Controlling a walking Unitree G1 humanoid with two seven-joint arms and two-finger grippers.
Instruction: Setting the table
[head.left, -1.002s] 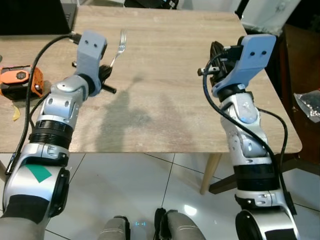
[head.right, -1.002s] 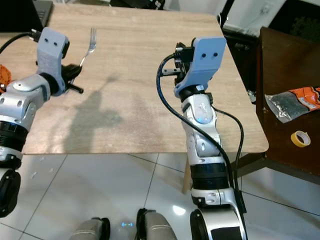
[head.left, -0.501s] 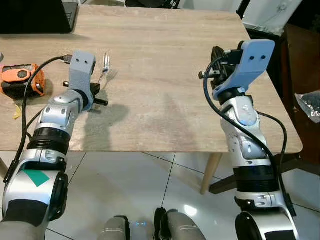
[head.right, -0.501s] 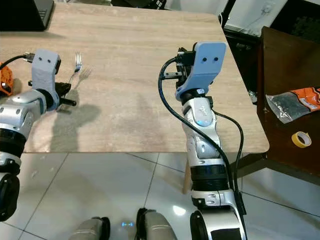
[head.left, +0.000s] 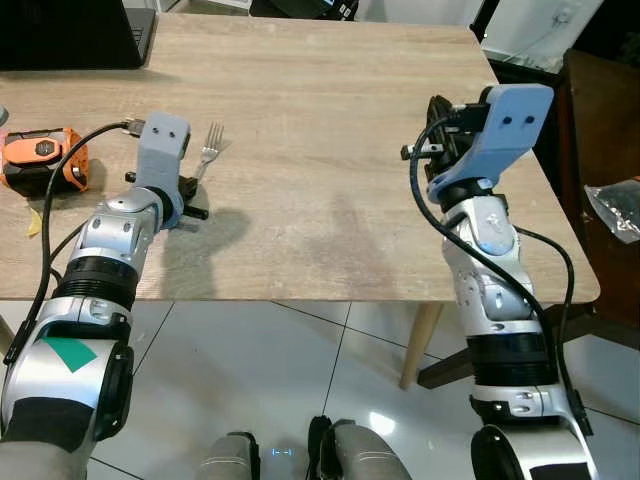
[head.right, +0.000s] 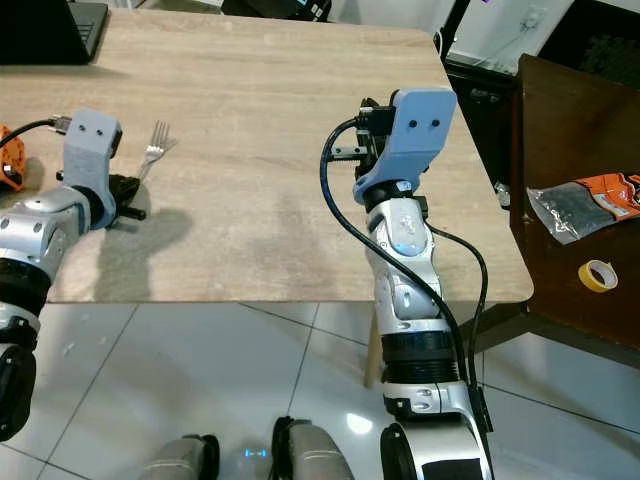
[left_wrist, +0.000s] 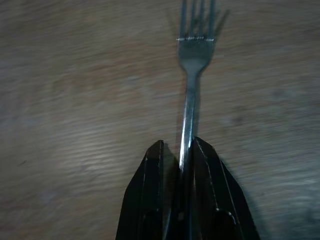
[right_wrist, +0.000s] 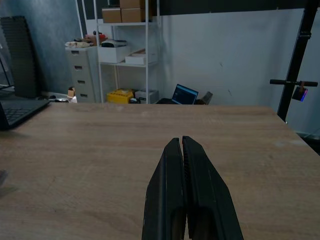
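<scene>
step: lay fork | left tool (left_wrist: 186, 159) clenched on silver metal fork (head.left: 207, 156) handle, tines toward 12 o'clock, low over wooden desk (head.left: 330, 120) | advice: settle flat before releasing | right tool (right_wrist: 182, 150) closed, empty

Light wood-grain surface (head.left: 330, 120) on pale legs, sitting on glossy white floor tiles (head.left: 300, 390) with dark grout. A dark brown side table (head.right: 580, 150) stands just to the right. Further back there's a pale blue-grey wall (right_wrist: 230, 55), a white shelving unit (right_wrist: 125, 50) stacked with boxes, and what looks like a grey filing cabinet (right_wrist: 85, 72).
</scene>
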